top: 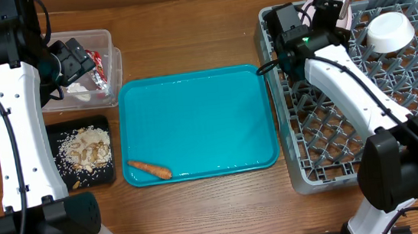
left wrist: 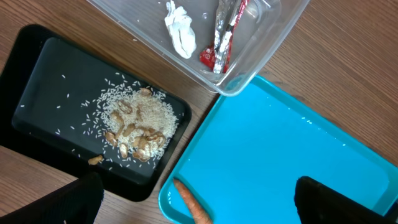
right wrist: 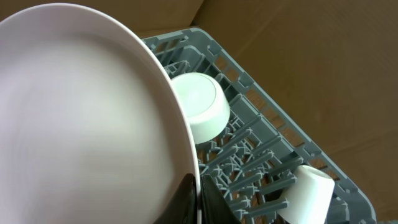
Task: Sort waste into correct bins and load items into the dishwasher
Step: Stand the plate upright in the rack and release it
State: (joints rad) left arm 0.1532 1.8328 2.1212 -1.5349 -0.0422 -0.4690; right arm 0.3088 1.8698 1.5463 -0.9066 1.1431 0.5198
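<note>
Brown wood-grain surface [top: 186, 35], evenly lit.
From the right wrist view I see a plain brown panel [right wrist: 323, 68] behind.

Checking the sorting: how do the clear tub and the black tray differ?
The clear tub is see-through and deep-walled; the black tray is opaque and shallow. The tub holds a white tissue and a red-and-silver wrapper; the tray holds rice scraps. Both are rectangular, beside the teal tray.

One carrot [top: 149, 169] lying in the teal tray's [top: 197, 118] corner nearest the black tray [top: 56, 131], which has rice scraps [top: 85, 149] piled in it, and at the grey rack's [top: 328, 152] far-left corner the right gripper [top: 328, 7] is up against a pinkish plate [top: 346, 13], white bowl [top: 390, 30] upside down nearby.
</note>
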